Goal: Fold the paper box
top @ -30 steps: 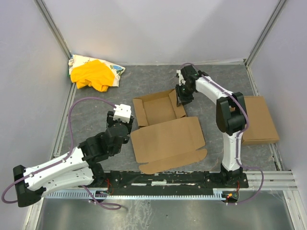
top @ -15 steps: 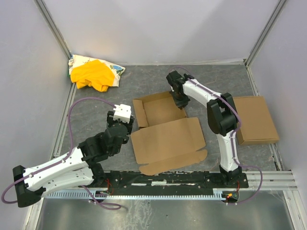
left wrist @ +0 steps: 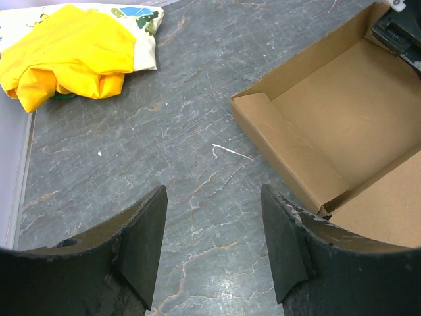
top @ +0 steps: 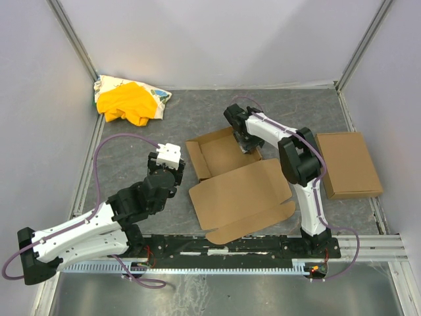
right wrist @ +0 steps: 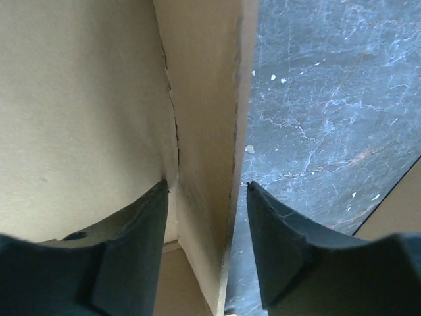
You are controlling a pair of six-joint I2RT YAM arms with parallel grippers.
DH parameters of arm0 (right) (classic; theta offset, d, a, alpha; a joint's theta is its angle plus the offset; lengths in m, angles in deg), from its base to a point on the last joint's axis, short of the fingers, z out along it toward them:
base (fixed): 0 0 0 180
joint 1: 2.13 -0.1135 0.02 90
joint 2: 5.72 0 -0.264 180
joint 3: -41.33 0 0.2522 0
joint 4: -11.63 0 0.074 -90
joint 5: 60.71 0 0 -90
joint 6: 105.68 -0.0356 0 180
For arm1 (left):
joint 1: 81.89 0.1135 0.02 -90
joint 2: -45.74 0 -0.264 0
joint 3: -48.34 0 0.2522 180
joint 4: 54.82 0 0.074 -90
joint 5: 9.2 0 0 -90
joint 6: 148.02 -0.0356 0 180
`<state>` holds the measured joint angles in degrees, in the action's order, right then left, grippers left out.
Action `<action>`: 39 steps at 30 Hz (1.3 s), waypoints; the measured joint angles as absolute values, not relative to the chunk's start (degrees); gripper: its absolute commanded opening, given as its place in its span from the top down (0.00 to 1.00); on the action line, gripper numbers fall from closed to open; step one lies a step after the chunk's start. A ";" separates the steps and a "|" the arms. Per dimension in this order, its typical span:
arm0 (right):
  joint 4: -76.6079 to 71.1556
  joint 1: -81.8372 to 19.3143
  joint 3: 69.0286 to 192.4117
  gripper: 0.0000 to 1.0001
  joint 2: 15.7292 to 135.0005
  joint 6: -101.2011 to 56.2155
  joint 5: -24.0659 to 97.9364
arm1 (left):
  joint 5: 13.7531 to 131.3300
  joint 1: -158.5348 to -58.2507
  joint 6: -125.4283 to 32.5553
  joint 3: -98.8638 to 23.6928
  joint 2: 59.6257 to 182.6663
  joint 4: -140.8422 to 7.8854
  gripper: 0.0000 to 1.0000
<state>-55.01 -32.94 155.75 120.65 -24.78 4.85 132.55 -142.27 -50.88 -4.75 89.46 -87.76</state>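
Wrist view alone shows right jaws straddling paper box wall.

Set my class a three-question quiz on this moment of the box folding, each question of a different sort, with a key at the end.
1. True or false: the left gripper is shut on the paper box.
2. What stands between the fingers of the right gripper? A) a wall of the paper box B) a pen C) nothing
3. Fill in: in the top view, the smaller cardboard rectangle lies to the box's ____.
Key: 1 false (it is open); 2 A; 3 right.
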 measured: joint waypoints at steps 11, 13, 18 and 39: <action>-53.55 -31.32 158.31 0.40 120.58 -25.37 9.35 | 132.68 -142.27 -50.90 -4.75 89.44 -87.76 0.34; -52.50 -30.93 159.57 0.42 120.58 -25.92 10.31 | 132.72 -142.27 -50.90 -4.75 89.44 -87.76 0.34; -51.84 -30.38 161.96 0.50 120.58 -26.88 11.27 | 132.79 -142.27 -50.90 -4.75 89.44 -87.76 0.34; -24.72 -38.52 145.85 0.29 105.85 -40.08 45.28 | 134.80 -142.23 -50.77 -4.22 81.20 -87.50 0.35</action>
<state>-24.72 -38.52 145.85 105.85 -40.08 45.28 134.80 -142.23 -50.77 -4.22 81.20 -87.50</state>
